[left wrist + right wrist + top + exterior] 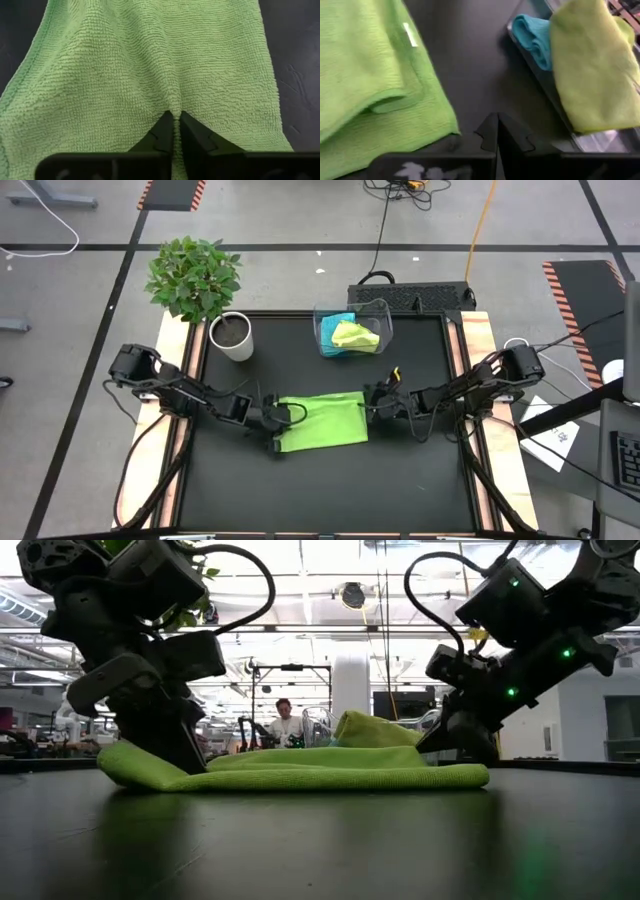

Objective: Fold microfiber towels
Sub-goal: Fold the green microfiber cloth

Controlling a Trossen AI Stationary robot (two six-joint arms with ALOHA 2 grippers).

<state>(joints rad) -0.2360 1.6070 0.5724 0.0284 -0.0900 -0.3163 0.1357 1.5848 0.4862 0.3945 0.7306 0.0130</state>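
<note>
Bright overhead room lighting; the low view's backlit arms look dark, its foreground table blurred.

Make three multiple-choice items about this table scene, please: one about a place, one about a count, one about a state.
1. Where is the turquoise towel?
A. in the clear bin
B. beside the potted plant
C. under the right gripper

2. How many lime-green towels are visible?
A. one
B. two
C. three

3. What is the left gripper doing?
A. hanging open above the mat
B. pinching the spread green towel
C. holding the bin

Answers: 1 A, it lies in the bin beside the other green towel. 2 B, one on the mat, one in the bin. 3 B, the left wrist view shows cloth puckered between its closed fingers.
</note>
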